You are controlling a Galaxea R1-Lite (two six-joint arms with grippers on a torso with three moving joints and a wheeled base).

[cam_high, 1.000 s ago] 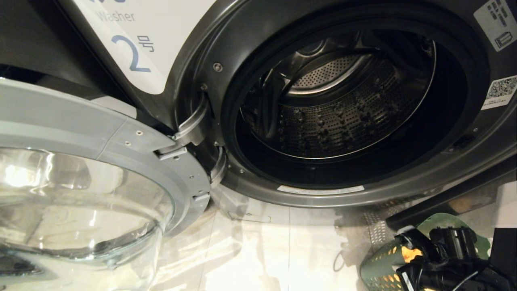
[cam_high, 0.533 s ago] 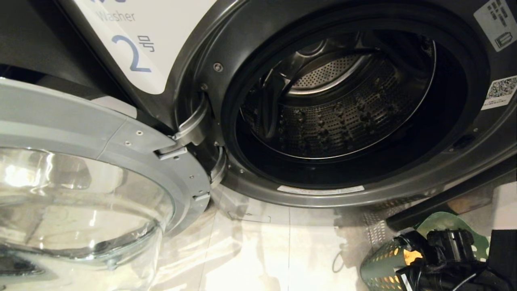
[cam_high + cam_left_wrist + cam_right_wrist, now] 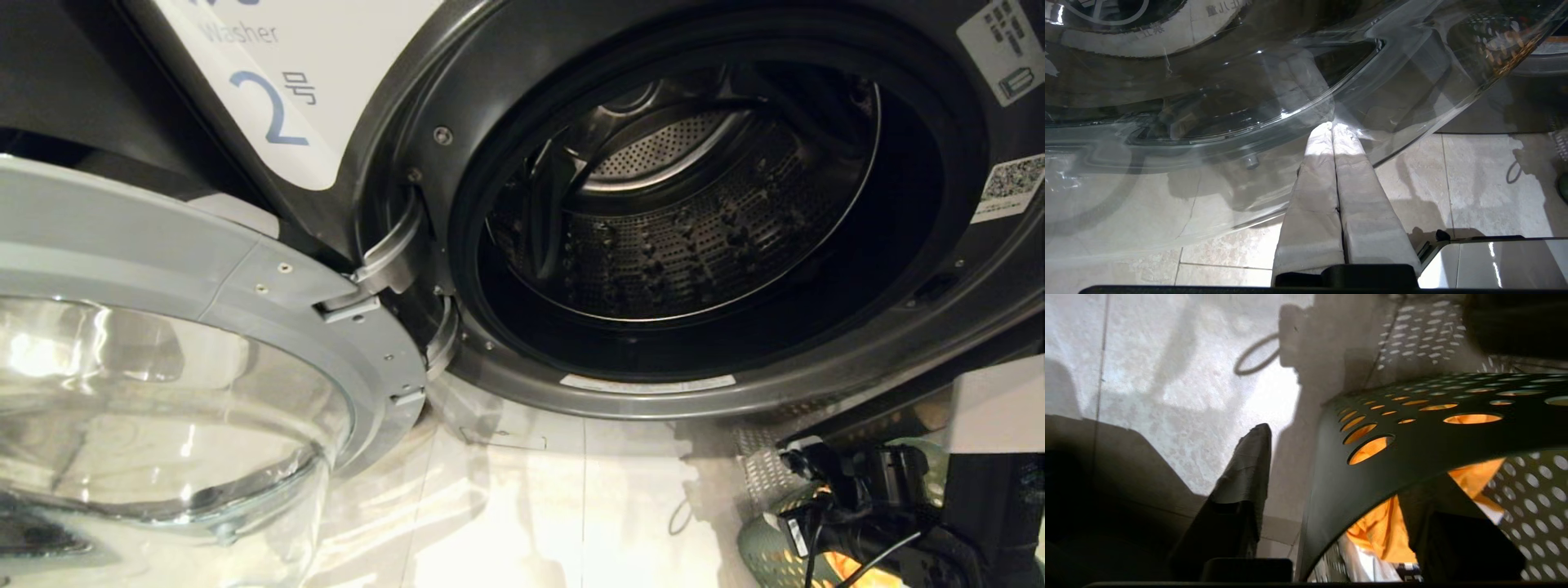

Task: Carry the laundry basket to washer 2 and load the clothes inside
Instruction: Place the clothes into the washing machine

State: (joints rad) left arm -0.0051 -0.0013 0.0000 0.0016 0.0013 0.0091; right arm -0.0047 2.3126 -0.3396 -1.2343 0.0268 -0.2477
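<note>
Head camera gives me washer 2 [image 3: 506, 204] filling most of the picture, its white label with the blue "2" [image 3: 269, 106] at the upper left and the bare perforated drum [image 3: 678, 220] visible through the round opening. I see its glass door [image 3: 163, 392] swung wide to the left over the pale tiled floor [image 3: 531, 506]. The laundry basket [image 3: 771, 555] stands on the floor at the lower right corner, just below the washer's front, with the right arm over it. On the right wrist camera the right gripper [image 3: 1331, 498] is spread, one finger outside the green perforated wall [image 3: 1412, 449] and the other inside, straddling the rim. The clothes [image 3: 1380, 531] lie in the basket, yellow over white. My left gripper [image 3: 1332, 127] is pressed together, tips at the door glass; I cannot tell if they touch.
</note>
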